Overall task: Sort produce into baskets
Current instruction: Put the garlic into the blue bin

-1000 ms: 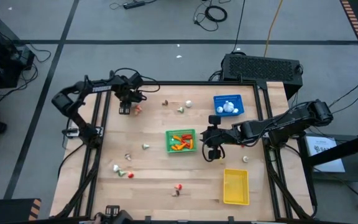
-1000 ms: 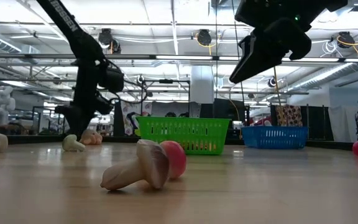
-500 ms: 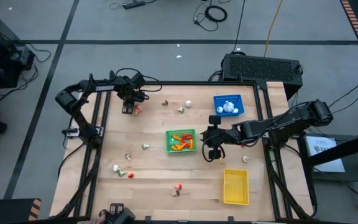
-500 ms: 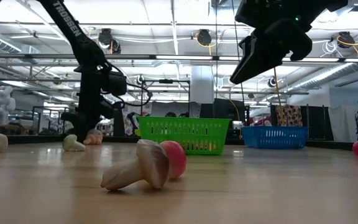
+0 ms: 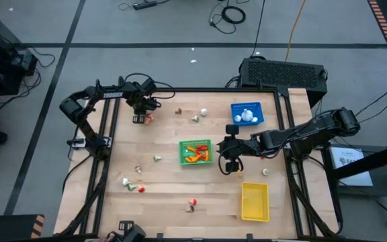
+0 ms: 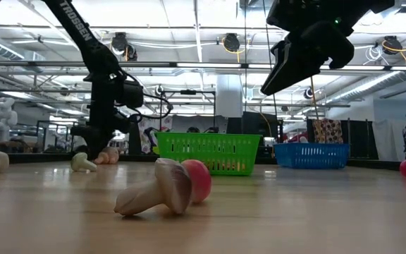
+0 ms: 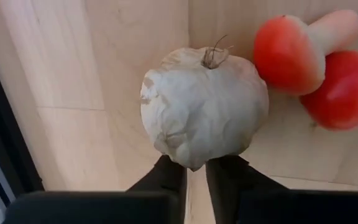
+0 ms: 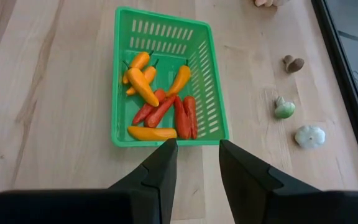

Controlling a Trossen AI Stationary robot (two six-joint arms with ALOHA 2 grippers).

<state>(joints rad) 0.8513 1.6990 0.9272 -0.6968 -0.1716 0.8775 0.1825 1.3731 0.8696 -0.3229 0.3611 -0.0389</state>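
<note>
My left gripper is low at the table's far left, shut on a white garlic bulb. The bulb is hidden under the gripper in the high view. A red-capped mushroom and a red round piece lie beside the bulb. My right gripper is open and holds nothing. It hangs well above the table, just right of the green basket, which holds orange and red peppers. The blue basket holds white pieces. The yellow basket stands near the front right. My left gripper pinches the garlic bulb's narrow lower edge between its two fingertips, opposite the stem end. The fingers point down at the table from above. Whether the bulb still rests on the wood, I cannot tell.
Loose pieces lie scattered on the table: some at the far middle, some at the left front, a mushroom with a red piece at the front, and one just beyond the yellow basket's far end. Black rails run along both table sides.
My left gripper has shifted a little toward the table's right edge, closer to the red pieces, and has then stayed still. My right arm has kept still.
</note>
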